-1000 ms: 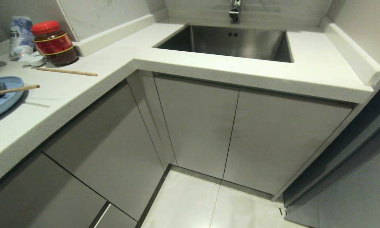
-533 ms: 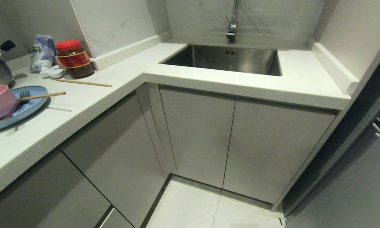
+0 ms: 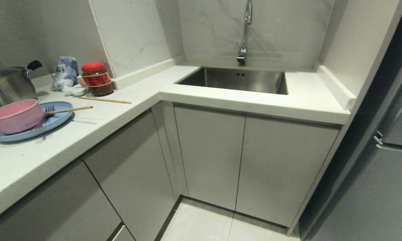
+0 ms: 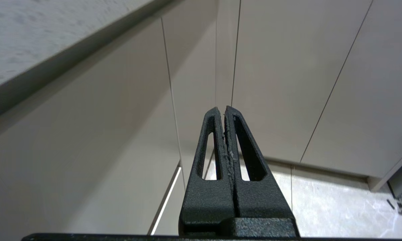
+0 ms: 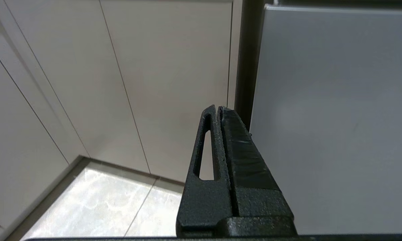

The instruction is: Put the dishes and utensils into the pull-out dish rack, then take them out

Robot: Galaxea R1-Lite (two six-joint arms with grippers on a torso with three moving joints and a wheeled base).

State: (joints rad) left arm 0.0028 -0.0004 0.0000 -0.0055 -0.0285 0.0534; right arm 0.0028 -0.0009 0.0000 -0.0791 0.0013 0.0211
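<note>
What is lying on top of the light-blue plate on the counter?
On the light-blue plate stands the pink bowl. Beside it lie a fork and one chopstick, whose tip juts past the rim. The bowl hides their near ends and the plate beneath it.

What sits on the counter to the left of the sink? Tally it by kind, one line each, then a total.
Plates: 1, light-blue plate
Bowls: 1, pink bowl on the plate
Chopsticks: 2, one on the plate rim, one on the counter
Forks: 1, fork on the plate
Pots: 1, steel pot
Jars: 1, red-lidded jar
Bags: 1, bag
Small white dishes: number unclear
Total: 8, small white dishes excluded
</note>
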